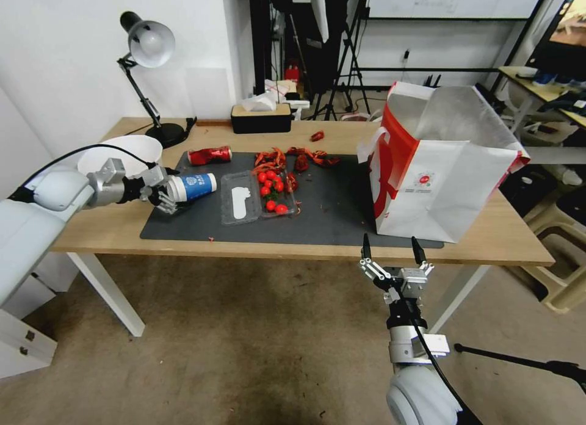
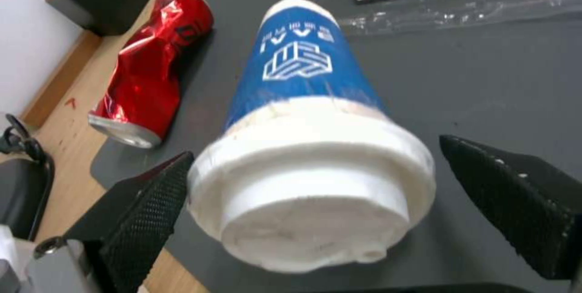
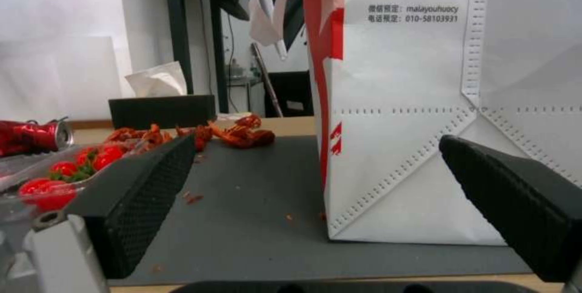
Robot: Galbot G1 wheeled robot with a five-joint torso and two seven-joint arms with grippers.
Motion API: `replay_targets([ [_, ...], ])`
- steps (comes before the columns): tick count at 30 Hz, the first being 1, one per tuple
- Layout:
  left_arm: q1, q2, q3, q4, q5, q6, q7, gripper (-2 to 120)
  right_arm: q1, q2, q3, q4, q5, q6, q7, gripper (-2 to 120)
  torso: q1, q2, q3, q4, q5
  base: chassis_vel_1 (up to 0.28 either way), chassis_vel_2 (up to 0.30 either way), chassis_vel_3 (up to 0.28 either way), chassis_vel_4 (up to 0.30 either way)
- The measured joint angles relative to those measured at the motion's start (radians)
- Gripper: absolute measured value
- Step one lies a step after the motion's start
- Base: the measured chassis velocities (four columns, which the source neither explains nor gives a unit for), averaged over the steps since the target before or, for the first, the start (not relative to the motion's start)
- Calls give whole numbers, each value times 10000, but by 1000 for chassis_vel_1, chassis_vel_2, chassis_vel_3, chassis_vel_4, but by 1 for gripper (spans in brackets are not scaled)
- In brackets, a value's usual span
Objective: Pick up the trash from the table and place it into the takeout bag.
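Your left hand (image 1: 163, 196) spread wide around lidded end of paper cup (image 1: 193, 186), not gripping. Squeeze lid alone: may pop off. Right hand (image 1: 394, 252) wide, idle above worktop (image 1: 488, 239) level.

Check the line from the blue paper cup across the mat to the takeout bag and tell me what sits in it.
The clear clamshell tray with cherry tomatoes lies on the mat between the paper cup, framed by the open left gripper, and the takeout bag.

- A silver desk lamp (image 1: 148, 43) is seen at ten o'clock.
- A black tissue box (image 1: 261, 118) is set at twelve o'clock.
- A beige stool (image 1: 564, 263) is placed at three o'clock.
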Motion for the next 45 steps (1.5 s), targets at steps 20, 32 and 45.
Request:
replay_targets([
  [20, 46, -266, -89, 113, 147, -245, 15, 66, 24, 34, 19, -62, -8, 15, 12, 100, -2, 0, 0, -3, -3, 0, 0, 0, 0],
  [32, -1646, -914, 655, -210, -1276, -305, -17, 65, 5, 43, 34, -64, -35, 14, 15, 100, -2, 1, 1, -2, 4, 0, 0, 0, 0],
  [45, -4606, -2635, 3242, 681, -2746, -315, -410, 65, -85, 42, 243, 40, -42, 4, 64, 100, -1, 0, 2, -3, 0, 0, 0, 0, 0],
])
